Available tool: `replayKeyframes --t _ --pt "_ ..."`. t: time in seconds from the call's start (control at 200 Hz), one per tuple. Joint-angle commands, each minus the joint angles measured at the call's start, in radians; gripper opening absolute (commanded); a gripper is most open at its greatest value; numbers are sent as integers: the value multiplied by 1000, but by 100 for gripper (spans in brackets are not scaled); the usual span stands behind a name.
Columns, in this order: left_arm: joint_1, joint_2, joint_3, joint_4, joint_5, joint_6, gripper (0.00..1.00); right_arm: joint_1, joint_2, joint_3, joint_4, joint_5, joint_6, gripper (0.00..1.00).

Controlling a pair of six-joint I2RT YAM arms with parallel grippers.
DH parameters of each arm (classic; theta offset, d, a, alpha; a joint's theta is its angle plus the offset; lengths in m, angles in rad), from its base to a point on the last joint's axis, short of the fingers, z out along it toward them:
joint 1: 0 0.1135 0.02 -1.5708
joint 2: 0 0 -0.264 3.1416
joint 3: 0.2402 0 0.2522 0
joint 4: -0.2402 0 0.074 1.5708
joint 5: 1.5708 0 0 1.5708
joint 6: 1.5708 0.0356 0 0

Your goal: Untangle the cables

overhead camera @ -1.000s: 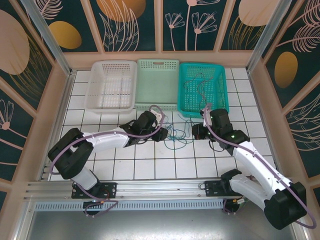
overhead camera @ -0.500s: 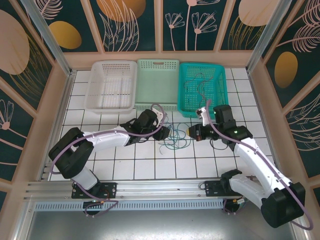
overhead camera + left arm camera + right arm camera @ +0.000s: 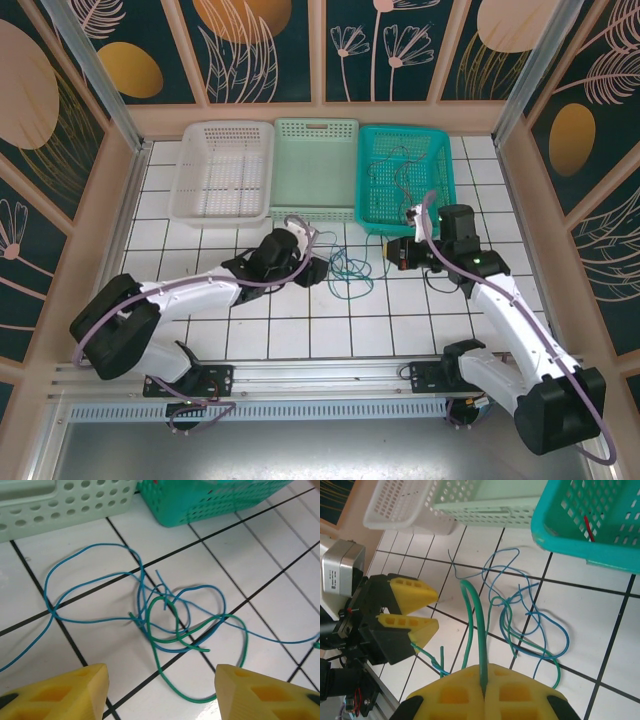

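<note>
Here, the cables (image 3: 348, 272) are lying in a knot on the tiles just in front of the teal basket (image 3: 359, 180), between the two arms. The right gripper (image 3: 484, 672) is pinching one green cable (image 3: 478, 625) between closed fingers, while the left gripper (image 3: 160, 672) is hovering at the blue loops (image 3: 90, 555), jaws parted and empty. To free the green strand cleanly, the left should be pinning a blue loop near the crossing while the right is drawing away slowly and low.

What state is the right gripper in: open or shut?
Shut on the green cable: in the right wrist view the fingers of the right gripper meet, with the cable pinched at their seam.
</note>
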Motion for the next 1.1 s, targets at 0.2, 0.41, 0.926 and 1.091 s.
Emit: replayKeyframes --t 0.2,0.41,0.926,1.091 --pt "-1 -18 -46 157 250 16 57 -17 -33 39 53 61 37 0" --pt "0 -1 -55 217 336 -6 57 -26 -36 48 60 82 44 0" --pt "-1 133 15 319 355 -10 59 -26 -67 42 103 12 84 0" --pt "-1 144 49 293 292 12 29 -27 -71 33 95 12 84 0"
